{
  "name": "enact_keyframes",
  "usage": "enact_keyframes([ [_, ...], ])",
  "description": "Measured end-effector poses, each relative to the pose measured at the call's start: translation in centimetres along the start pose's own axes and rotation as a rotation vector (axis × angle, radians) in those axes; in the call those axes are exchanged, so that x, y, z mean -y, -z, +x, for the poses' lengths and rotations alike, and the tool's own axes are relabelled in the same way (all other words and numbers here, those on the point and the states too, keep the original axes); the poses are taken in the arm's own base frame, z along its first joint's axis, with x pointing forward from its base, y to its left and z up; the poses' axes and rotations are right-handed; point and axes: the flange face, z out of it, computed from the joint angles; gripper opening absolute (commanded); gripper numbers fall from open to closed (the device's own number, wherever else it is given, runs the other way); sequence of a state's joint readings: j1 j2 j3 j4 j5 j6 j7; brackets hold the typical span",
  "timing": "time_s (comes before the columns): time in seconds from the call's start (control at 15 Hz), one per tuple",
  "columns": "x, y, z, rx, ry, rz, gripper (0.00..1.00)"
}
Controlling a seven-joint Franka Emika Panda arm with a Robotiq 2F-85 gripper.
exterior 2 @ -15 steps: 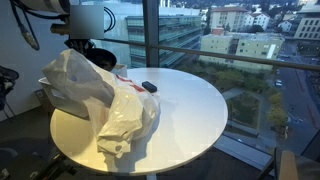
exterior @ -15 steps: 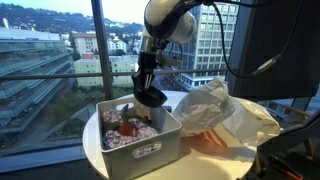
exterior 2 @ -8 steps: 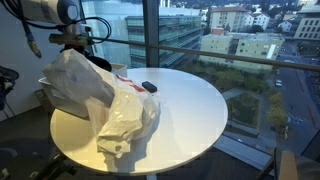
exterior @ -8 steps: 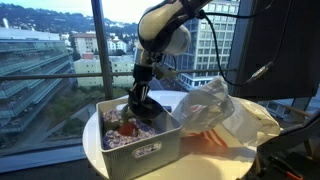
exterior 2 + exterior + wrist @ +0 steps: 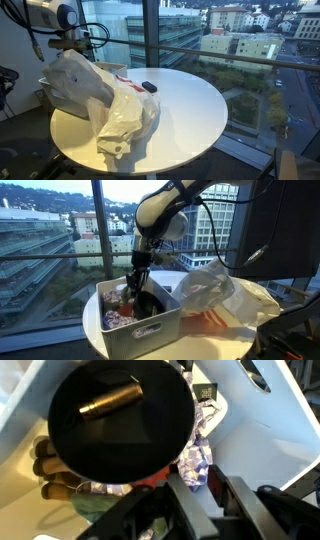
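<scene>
Black bowl [image 5: 147, 302] stands tilted inside the white bin [image 5: 152, 330], at the side nearer the plastic bag [image 5: 225, 295], beside a red item [image 5: 113, 307] and patterned cloth [image 5: 200, 458]. Gripper [image 5: 137, 281] is lowered into the bin directly above the bowl's rim. In the wrist view the bowl [image 5: 120, 420] fills about a quarter of the frame; whether the jaws clamp it cannot be told. Bin and bag rest on the round table [image 5: 195, 115], with a small dark object [image 5: 149, 87] near the bag

Bin [image 5: 160, 320] matt white plastic; bag [image 5: 225, 295] crinkled translucent plastic; black disc [image 5: 120, 425] smooth.
</scene>
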State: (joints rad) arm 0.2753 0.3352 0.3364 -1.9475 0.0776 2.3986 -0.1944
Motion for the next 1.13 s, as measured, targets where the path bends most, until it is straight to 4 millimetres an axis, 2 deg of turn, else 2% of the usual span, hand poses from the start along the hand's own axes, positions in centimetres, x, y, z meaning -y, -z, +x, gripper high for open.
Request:
enact_keyframes([
  [0.27,-0.2,0.4,-0.1,0.032,0.004,-0.004,0.97],
  [0.33,-0.3,0.8,-0.2,0.051,0.002,-0.003,1.00],
  [0.87,-2.4,5.4,-1.1,0.167,-0.011,-0.055,1.00],
  [1.13,-3.1,6.4,-1.4,0.186,-0.032,-0.063,1.00],
])
